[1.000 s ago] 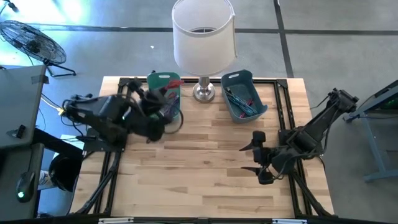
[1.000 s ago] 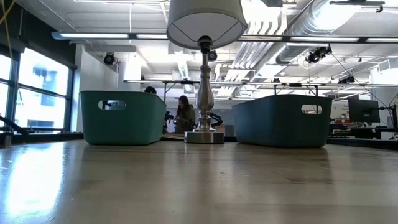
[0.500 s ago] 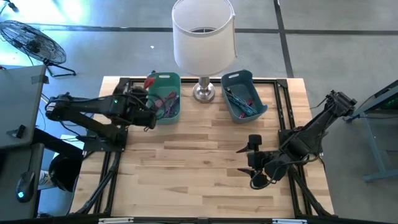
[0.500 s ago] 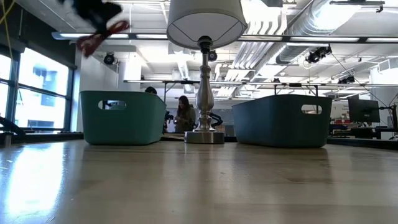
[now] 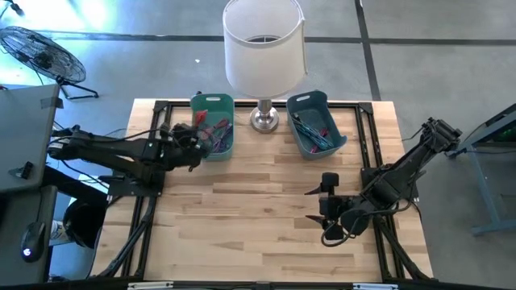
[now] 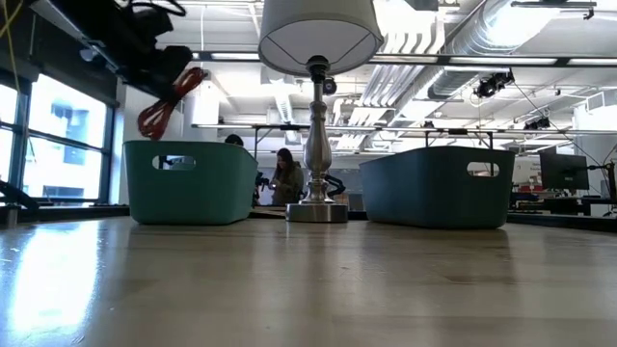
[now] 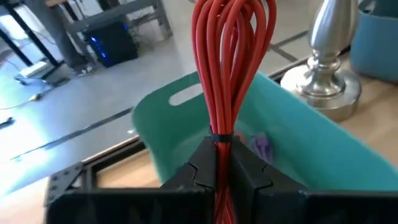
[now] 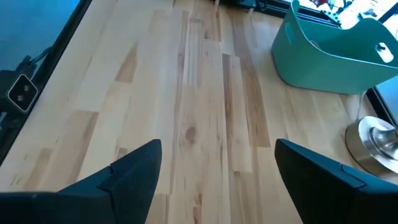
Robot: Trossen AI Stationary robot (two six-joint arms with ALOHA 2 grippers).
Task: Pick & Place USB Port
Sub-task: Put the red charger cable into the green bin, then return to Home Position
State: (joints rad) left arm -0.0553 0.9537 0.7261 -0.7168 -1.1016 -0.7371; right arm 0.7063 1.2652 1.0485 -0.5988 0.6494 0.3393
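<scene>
The red cable (image 7: 227, 68), bundled in loops and bound by a dark tie, was pinched between the closed fingers of the left hand (image 7: 225, 171), its loops standing out past the fingertips. In the low view the bundle (image 6: 164, 106) hung from that hand above the table, over the near side of the green bin (image 6: 191, 181). From above, the left hand (image 5: 190, 141) sat at the left edge of the green bin (image 5: 218, 105), which held more cables of mixed colours. The right hand (image 5: 326, 207) hovered over the right part of the table (image 5: 250, 217) with its fingers spread wide and nothing between them, well apart from the cable. A lamp (image 5: 264, 48) with a white shade and a metal base stood between the green bin and a blue bin (image 5: 316, 121) at the far edge of the wooden table. Beyond the table lay a large room with exposed ducts, ceiling lights and desks, where a person (image 6: 286, 175) sat far off.
</scene>
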